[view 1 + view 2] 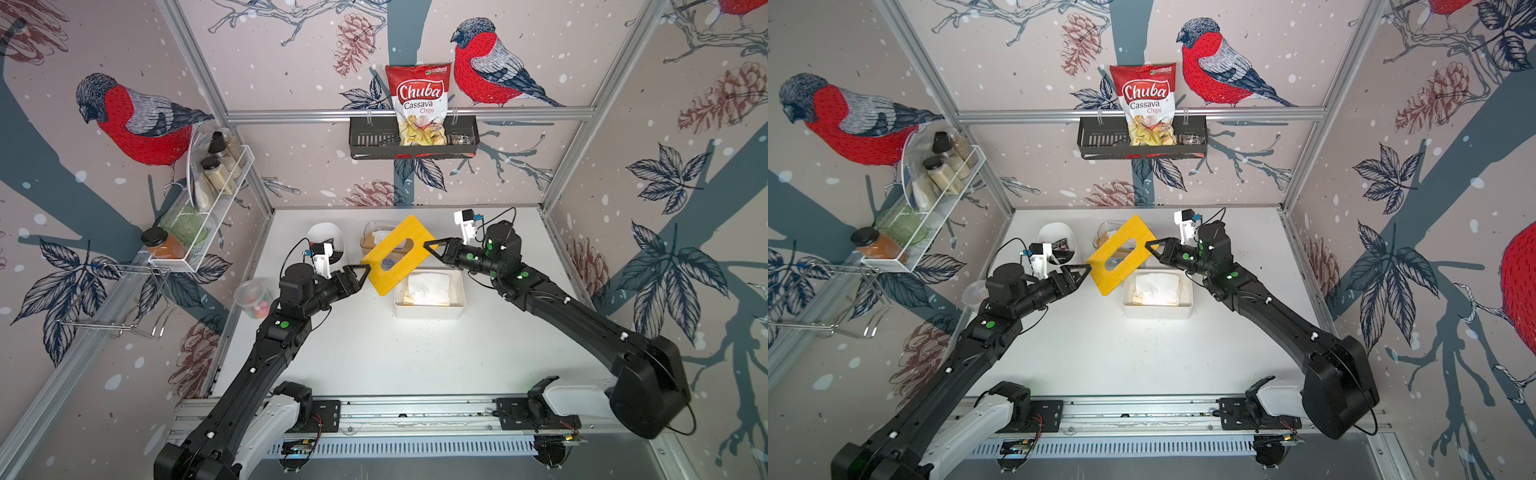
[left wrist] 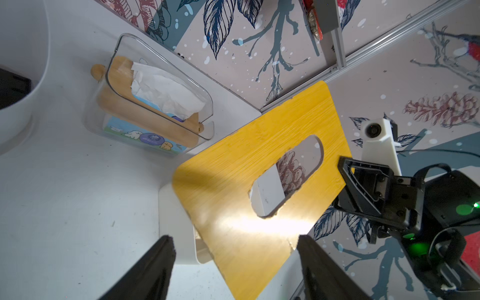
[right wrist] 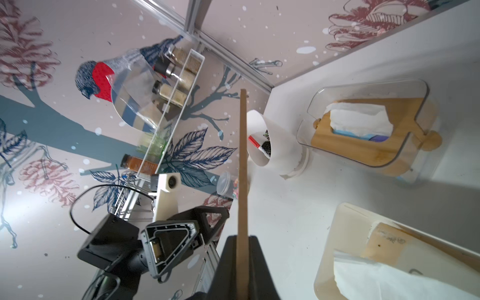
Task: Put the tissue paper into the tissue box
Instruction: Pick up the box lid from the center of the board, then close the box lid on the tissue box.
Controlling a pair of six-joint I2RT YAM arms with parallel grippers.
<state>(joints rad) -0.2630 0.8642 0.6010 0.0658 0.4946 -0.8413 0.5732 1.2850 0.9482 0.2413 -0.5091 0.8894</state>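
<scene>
The right jaws clamp the yellow lid (image 1: pixel 415 230), tilted above the surface (image 1: pixel 374 353); the left jaws stand wide at its opposite edge. Tissue paper (image 1: pixel 428 286) lies inside the open white tissue box (image 1: pixel 428 312)

This is a robot test booth dressed up as a kitchen corner, not a real home. Aluminium frame bars (image 1: pixel 291 116) hold flat wall panels (image 1: pixel 291 62) printed with birds and pine cones. Two black arms (image 1: pixel 257 365) sit on a metal rail (image 1: pixel 415 409) at the edge of a white worktop (image 1: pixel 374 353). Out past the left tool (image 1: pixel 363 274) hangs a wire rack (image 1: pixel 216 214) of spice jars (image 1: pixel 216 170). High beyond the right tool (image 1: pixel 430 247), a black basket (image 1: pixel 374 137) holds a bag of chips (image 1: pixel 419 99).
</scene>
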